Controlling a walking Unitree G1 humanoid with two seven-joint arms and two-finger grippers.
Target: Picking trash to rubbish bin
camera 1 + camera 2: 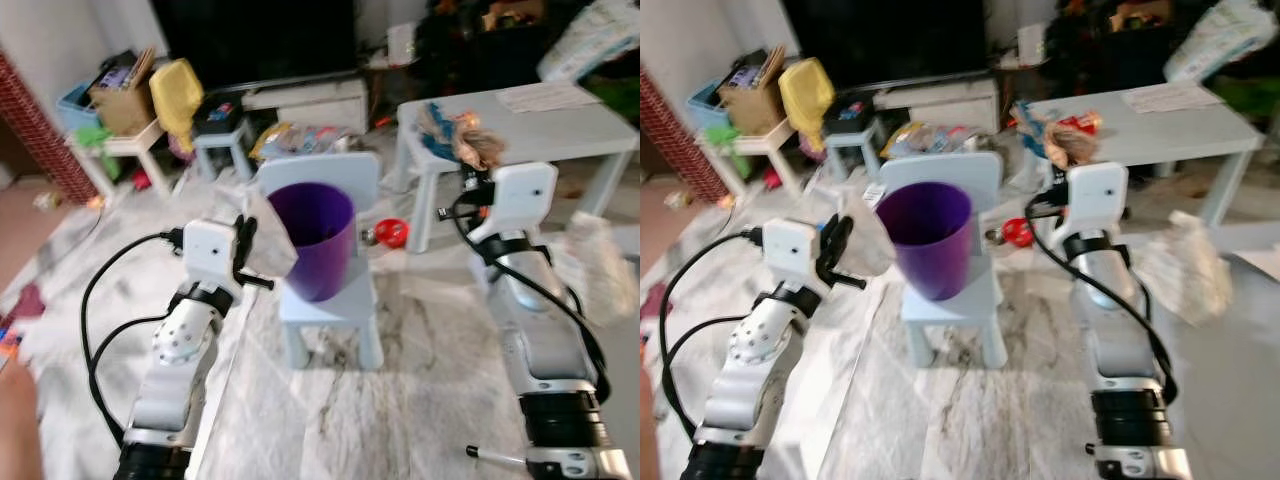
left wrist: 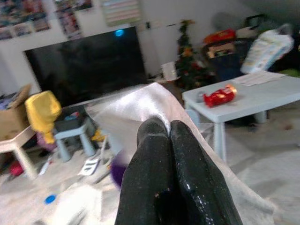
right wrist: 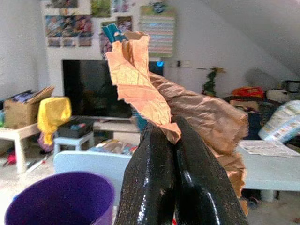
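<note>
your right gripper (image 3: 174,140) is clenched on a crumpled brown paper wrapper (image 3: 187,110), the two black fingers pinching it near its lower folds while the rest fans up and out above them. paper like this is very light and stiff enough to keep its creases, so it should not droop, but it will likely catch air and spring open once freed; the hold near the bunched base looks the sound place, since the loose edges would probably tear or slip. in the head views the wrapper (image 1: 1070,140) rides up by the white table (image 1: 1200,125), off to the right of the bin and above its rim height.

your left gripper (image 2: 168,136) is pressed closed on a pale, thin plastic sheet (image 2: 136,105) that spreads out beyond the fingertips. it reads as soft, limp and slick, so expect it to cling to the fingers rather than fall cleanly. from the head it hangs as a whitish film (image 1: 268,240) just beside the left rim of the purple bin (image 1: 312,240).

the bin stands on the seat of a small pale blue chair (image 1: 330,310), between your two arms, on a marbled floor (image 1: 420,400). a red can (image 2: 219,95) lies on the white table, and more litter sits around the low stools (image 1: 222,140) by the dark screen (image 1: 250,35).
</note>
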